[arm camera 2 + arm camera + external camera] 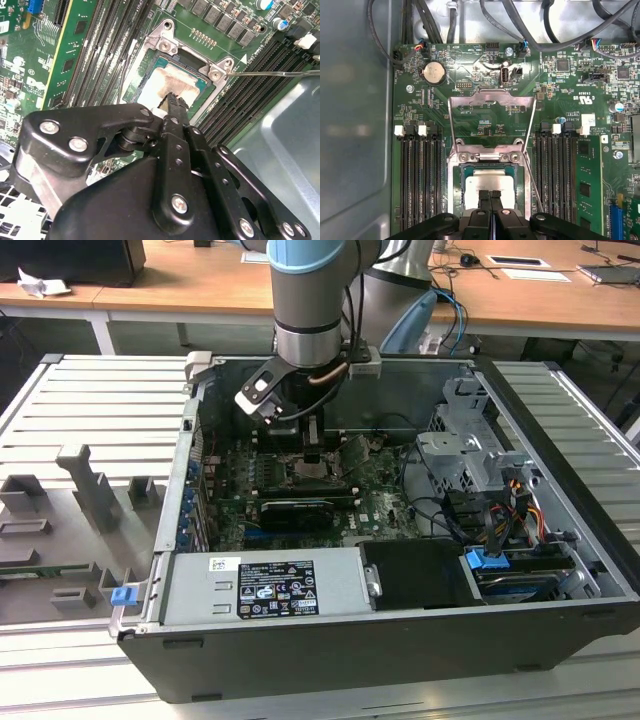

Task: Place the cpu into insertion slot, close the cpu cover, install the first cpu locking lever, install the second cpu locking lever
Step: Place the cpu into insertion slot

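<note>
Silver-grey and smeared with pale paste, the cpu lies flat inside the insertion slot, on the green board in the open computer case. The gripper points straight down at it. Its two black fingers are pressed together with nothing between them. The tips sit right over the cpu's top, a bit off from its middle. I cannot tell if they touch the cpu or hang just above it.

The cpu cover is swung open. It sits on the side of the slot where the round silver battery is, with its hinge edge against the slot. How steeply it leans I cannot tell.

A thin wire lever sticks out from one corner of the slot.

The fingers hide one edge of the cpu. In the exterior view the arm blocks only a small part of the slot.
</note>
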Robot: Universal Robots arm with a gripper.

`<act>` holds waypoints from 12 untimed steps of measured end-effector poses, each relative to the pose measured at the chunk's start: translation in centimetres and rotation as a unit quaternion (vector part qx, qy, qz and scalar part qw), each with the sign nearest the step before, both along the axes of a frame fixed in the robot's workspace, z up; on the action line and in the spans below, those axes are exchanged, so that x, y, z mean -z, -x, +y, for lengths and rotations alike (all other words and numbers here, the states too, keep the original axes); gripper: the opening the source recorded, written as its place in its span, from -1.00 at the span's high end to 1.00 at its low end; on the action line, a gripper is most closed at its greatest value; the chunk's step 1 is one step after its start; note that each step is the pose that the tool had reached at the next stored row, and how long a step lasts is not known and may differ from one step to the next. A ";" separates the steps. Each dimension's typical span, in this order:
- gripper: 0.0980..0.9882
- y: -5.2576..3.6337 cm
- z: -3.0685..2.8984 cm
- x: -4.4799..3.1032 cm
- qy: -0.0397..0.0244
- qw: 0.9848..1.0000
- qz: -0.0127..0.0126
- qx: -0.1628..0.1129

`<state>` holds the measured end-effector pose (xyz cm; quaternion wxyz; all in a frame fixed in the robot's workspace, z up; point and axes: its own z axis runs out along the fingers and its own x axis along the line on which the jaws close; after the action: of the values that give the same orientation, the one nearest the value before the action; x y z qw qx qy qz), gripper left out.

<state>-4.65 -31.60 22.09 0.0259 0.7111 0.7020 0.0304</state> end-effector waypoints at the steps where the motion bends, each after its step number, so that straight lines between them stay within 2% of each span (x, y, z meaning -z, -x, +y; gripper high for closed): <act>1: 0.98 0.00 0.00 -0.03 0.000 1.000 0.000 0.000; 12: 0.98 0.00 0.00 -0.30 0.000 1.000 0.000 0.000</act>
<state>-4.65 -31.60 22.40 0.0259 0.7111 0.7020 0.0304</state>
